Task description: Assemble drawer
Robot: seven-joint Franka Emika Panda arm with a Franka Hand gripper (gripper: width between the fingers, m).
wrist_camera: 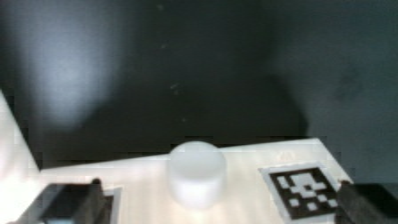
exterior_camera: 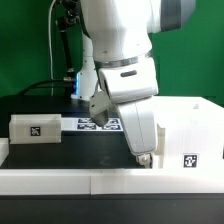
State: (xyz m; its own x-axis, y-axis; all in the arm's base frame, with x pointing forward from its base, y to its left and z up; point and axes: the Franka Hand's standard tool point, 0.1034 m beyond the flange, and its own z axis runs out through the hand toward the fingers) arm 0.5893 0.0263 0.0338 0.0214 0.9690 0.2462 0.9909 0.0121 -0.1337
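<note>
The white arm's 2-finger gripper (exterior_camera: pixel 143 158) hangs low against the boxy white plastic drawer housing (exterior_camera: pixel 190 125) on the exterior view's right, its fingers (wrist_camera: pixel 71 205) spread wide apart. A small white open-top tray (exterior_camera: pixel 35 128) sits well apart on the exterior view's left, on the black table (exterior_camera: pixel 60 155)

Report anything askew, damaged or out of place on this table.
Nothing stands out. The small tray sits flat at the exterior view's left, the housing stands upright at its right, and the open gripper hangs low near the housing. No visible damage.
</note>
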